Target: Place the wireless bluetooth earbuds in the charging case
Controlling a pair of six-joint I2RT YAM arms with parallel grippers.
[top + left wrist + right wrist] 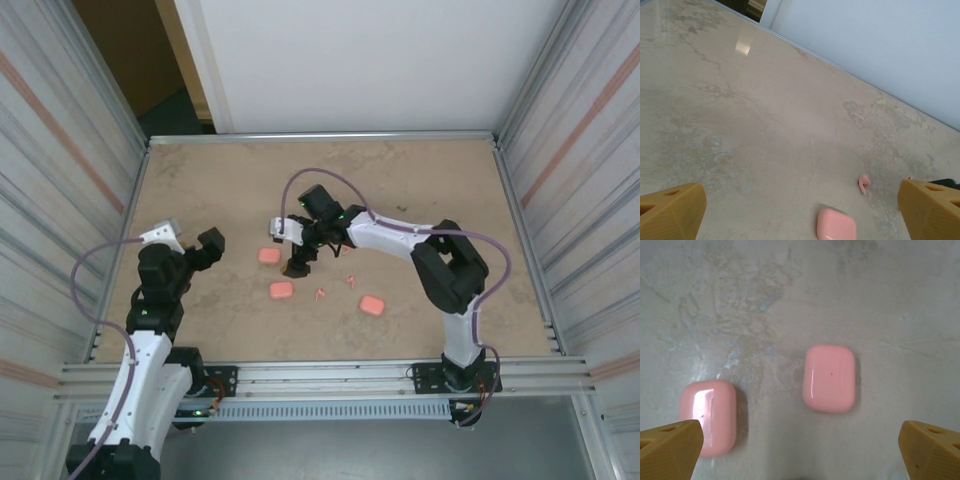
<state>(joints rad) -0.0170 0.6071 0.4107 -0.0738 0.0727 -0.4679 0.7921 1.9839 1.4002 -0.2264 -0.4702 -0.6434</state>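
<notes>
Right claw [800, 450] near seemingly closed cases [829, 378]

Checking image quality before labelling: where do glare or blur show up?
Left wrist: a bright glare patch on the table. Right wrist: glossy highlight streaks on the centre case and the left case. Top external: even light, earbuds barely resolved.

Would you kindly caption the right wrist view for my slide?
Open right pincer above two closed pink cases on the table.
</notes>
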